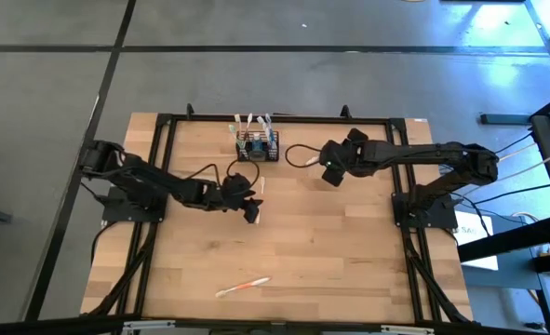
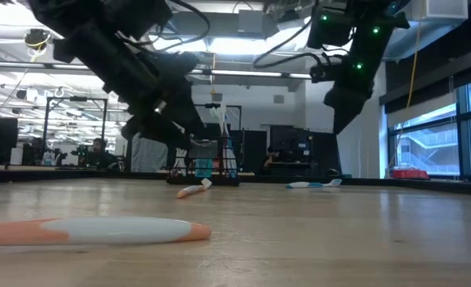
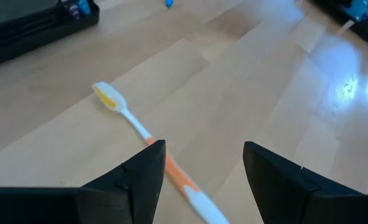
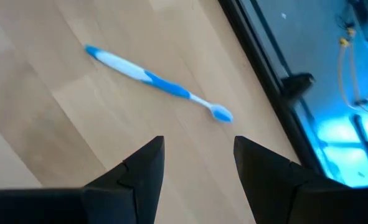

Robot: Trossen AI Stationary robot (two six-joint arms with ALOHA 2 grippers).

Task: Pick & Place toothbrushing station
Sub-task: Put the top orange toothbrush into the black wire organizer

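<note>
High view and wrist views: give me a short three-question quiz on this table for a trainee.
1. True or false: the basket is empty.
2. The toothbrush lying ahead of the right gripper is: A orange, B blue, C green.
3. Fill in: the left gripper is ___ (open or shut).
Key: 1 false; 2 B; 3 open.

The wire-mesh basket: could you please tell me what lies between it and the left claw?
An orange-and-white toothbrush lies flat there, alone on that stretch; the left wrist view shows it most clearly.
</note>
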